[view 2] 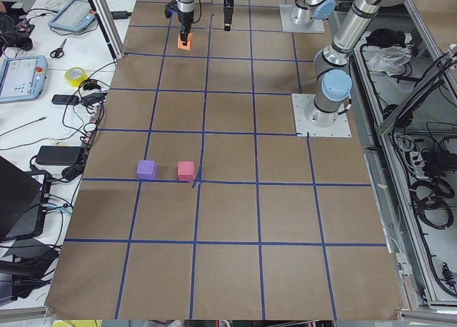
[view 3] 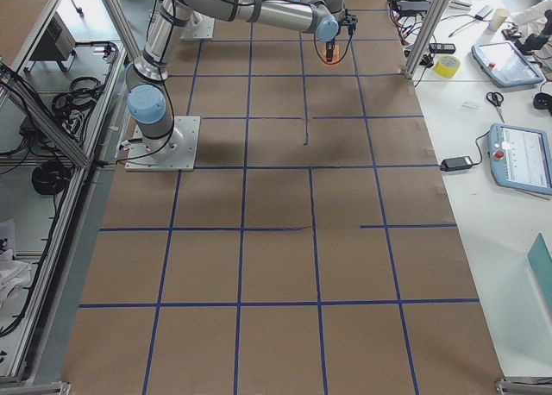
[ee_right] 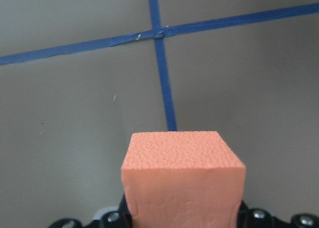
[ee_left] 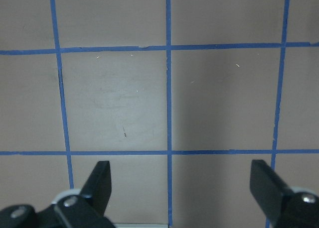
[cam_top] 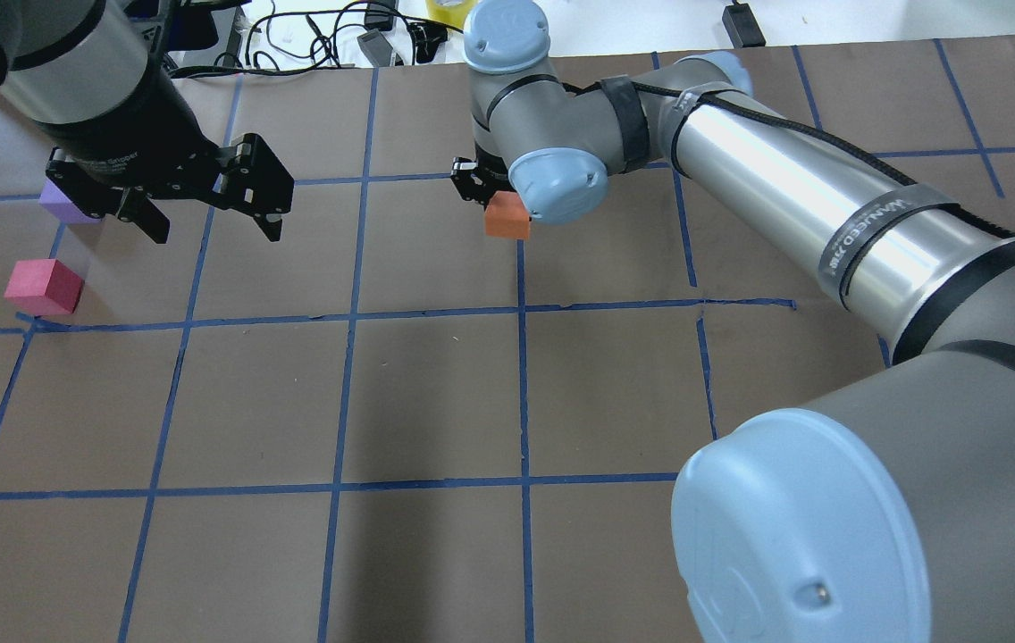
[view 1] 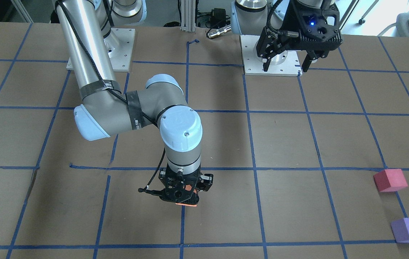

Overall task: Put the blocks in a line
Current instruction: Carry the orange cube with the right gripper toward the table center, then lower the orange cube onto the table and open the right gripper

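Holding orange block (ee_right: pixel 182 184): right end effector (view 1: pixel 185 199) | left end effector (ee_left: pixel 182 185) wide | purple block (cam_top: pixel 57 204) part-hidden overhead only

The right arm (cam_top: pixel 793 205) stretches from the lower right of the overhead view to its upper centre, with the wrist turned straight down. The right gripper (view 1: pixel 185 197) has its jaws closed on the orange block (cam_top: pixel 507 221). In the upper left, the left gripper (cam_top: pixel 216 230) hangs above the counter (cam_top: pixel 436 402), jaws spread wide and empty.
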Controlling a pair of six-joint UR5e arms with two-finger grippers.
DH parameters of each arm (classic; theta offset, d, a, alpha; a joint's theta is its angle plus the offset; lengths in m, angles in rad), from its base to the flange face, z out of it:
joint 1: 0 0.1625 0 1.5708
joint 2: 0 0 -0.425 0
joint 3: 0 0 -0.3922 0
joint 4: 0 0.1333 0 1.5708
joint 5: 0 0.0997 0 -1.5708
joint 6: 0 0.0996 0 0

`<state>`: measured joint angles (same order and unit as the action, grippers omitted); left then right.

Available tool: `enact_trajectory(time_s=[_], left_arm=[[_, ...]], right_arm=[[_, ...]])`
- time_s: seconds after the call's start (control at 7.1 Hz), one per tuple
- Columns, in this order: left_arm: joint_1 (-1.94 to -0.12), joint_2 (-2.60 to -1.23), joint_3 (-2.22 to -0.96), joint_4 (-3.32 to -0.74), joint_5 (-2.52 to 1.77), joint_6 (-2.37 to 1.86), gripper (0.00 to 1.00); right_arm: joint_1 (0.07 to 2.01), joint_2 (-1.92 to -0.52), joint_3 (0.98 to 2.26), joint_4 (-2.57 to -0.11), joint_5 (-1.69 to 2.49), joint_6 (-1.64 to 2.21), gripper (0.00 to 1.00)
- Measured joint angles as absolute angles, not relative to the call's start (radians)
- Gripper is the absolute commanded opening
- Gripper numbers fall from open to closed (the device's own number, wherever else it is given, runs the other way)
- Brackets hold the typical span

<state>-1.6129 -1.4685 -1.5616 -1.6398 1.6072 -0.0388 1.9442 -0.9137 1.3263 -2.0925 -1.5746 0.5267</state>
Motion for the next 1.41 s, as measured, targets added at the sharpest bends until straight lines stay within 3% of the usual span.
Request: enact_trajectory(time_s=[0.14, 1.13, 1.41], left_arm=[[-1.612, -1.468, -1.562, -1.640, 1.607, -0.039, 1.00], [-1.612, -1.469, -1.558, -1.638, 1.608, -0.040, 1.00], [-1.612, -1.470, -1.556, -1.638, 1.608, -0.041, 1.00]], right_arm=[[1.963, -0.896, 1.323, -2.093, -1.573, 0.537, 0.13], [1.967, -0.844, 1.331, -2.101, -1.573, 0.453, 0.21], [1.961, -0.839, 1.331, -2.102, -1.578, 0.451, 0.33]])
